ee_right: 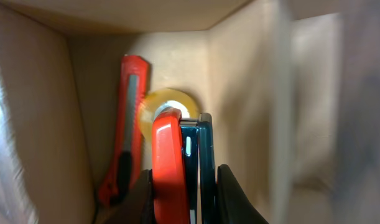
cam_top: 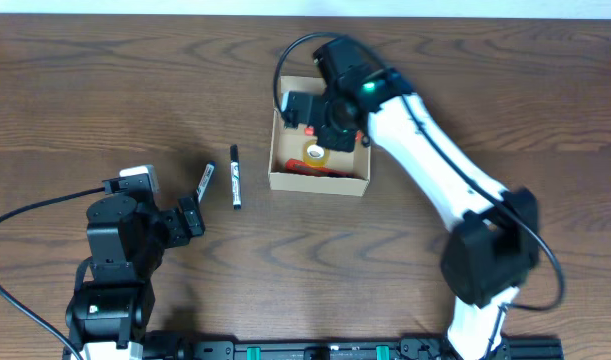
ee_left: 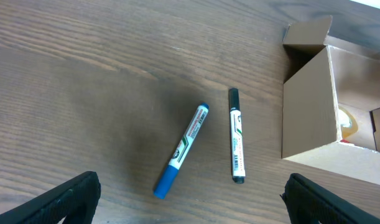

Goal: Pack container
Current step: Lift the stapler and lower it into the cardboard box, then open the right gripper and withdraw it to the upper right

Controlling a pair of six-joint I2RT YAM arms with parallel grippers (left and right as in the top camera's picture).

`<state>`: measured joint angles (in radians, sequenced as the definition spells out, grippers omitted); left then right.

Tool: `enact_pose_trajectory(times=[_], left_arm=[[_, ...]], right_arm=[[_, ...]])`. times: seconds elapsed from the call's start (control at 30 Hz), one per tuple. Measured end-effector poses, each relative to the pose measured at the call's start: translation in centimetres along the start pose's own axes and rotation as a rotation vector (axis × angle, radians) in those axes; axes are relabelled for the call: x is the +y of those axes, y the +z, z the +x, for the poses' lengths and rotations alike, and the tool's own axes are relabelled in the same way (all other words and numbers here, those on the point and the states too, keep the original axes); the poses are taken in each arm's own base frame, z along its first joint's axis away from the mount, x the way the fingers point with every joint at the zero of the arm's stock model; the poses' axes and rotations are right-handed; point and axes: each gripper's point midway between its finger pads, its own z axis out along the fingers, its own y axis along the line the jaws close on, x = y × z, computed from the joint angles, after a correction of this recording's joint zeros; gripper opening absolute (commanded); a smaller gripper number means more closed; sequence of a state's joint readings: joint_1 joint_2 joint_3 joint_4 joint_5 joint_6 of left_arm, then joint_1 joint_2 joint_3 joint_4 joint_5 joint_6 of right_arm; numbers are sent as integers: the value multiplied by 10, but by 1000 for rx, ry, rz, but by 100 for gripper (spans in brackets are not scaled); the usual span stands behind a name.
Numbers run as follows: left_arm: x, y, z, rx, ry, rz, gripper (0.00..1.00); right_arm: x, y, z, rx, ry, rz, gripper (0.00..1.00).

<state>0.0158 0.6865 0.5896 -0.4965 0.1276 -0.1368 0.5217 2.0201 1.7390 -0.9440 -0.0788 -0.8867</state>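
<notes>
Woodgrain table (cam_top: 85,80) bears container (cam_top: 320,183); right fingers (ee_right: 236,199) pinch orange-teal object (ee_right: 171,162) above it, left fingers (ee_left: 71,199) wide.

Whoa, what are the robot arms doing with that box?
The right tool is above the open tan cardboard box, shut on a flat red and dark blue thing it seems to be packing. A red plastic utility knife and a yellowish tape roll already lie in the box. The left tool hangs open above the wooden table, over a blue-capped marker pen and a dark-capped marker pen not yet packed.
</notes>
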Motion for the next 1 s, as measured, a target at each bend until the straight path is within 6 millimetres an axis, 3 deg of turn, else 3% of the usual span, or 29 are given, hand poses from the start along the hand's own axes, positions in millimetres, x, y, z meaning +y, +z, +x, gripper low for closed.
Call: enact_pose_trajectory(times=[0.1, 0.2, 0.27, 0.37, 0.5, 0.73, 1.0], left_arm=[[0, 0, 0, 0, 7, 0, 95], [0, 0, 0, 0, 7, 0, 95], [0, 0, 0, 0, 7, 0, 95], [0, 0, 0, 0, 7, 0, 95], [0, 0, 0, 0, 7, 0, 95], [0, 0, 0, 0, 7, 0, 95], [0, 0, 0, 0, 8, 0, 95]], right_arm=[[5, 17, -2, 10, -8, -24, 1], [7, 21, -7, -11, -6, -36, 1], [8, 21, -10, -27, 1, -42, 13], [8, 22, -13, -42, 22, -46, 11], [10, 26, -12, -40, 39, -59, 1], [21, 61, 0, 13, 87, -125, 1], [25, 74, 5, 33, 126, -146, 36]])
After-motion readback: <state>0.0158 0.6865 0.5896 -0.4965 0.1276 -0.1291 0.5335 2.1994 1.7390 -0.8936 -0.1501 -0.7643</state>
